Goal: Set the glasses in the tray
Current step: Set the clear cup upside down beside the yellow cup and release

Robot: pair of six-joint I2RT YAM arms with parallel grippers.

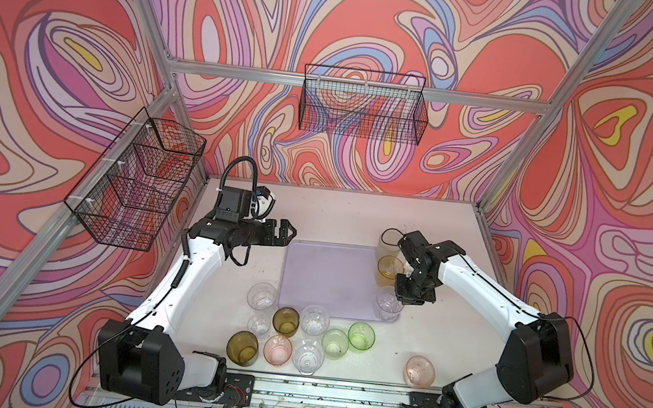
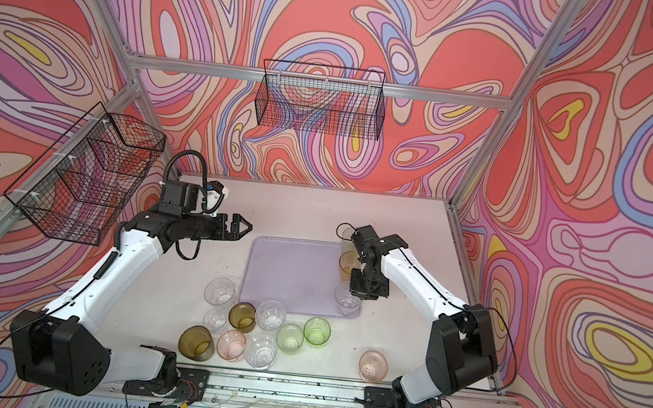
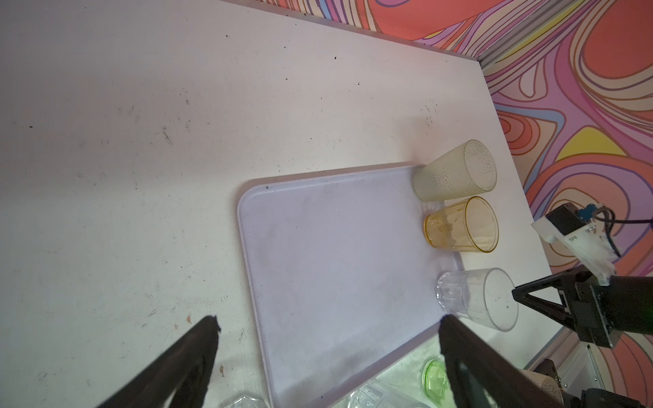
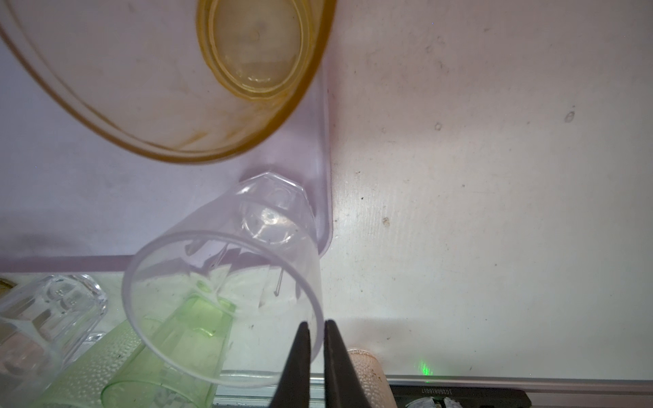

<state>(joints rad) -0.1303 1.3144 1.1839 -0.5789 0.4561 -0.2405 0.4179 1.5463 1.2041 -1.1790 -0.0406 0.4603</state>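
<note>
The tray (image 1: 324, 280) is bare across its middle and left. 3 glasses (image 1: 388, 268) line its right edge, with the right gripper (image 4: 317, 323) pinching the rim of the clear glass (image 1: 384, 310). A cluster (image 1: 285, 322) of 9 more crowds the table (image 1: 357, 217) in front.

We count five clear plastic tumblers (image 1: 262, 296) (image 1: 259, 325) (image 1: 315, 319) (image 1: 308, 356) (image 1: 387, 307), two olive-brown translucent tumblers (image 1: 285, 321) (image 1: 242, 348), two pink translucent tumblers (image 1: 277, 350) (image 1: 419, 371), one pale green tumbler (image 1: 335, 343), one bright green tumbler (image 1: 361, 336), one squat yellow tumbler (image 1: 389, 268) and one taller, dimpled pale yellow-green tumbler (image 1: 390, 239): thirteen in all. We see one flat, shallow, pale lilac plastic tray (image 1: 328, 280) with rounded corners. We also count two black wire baskets (image 1: 363, 104) (image 1: 139, 179) and two white-and-black robot arms (image 1: 182, 280) (image 1: 482, 290).
</note>
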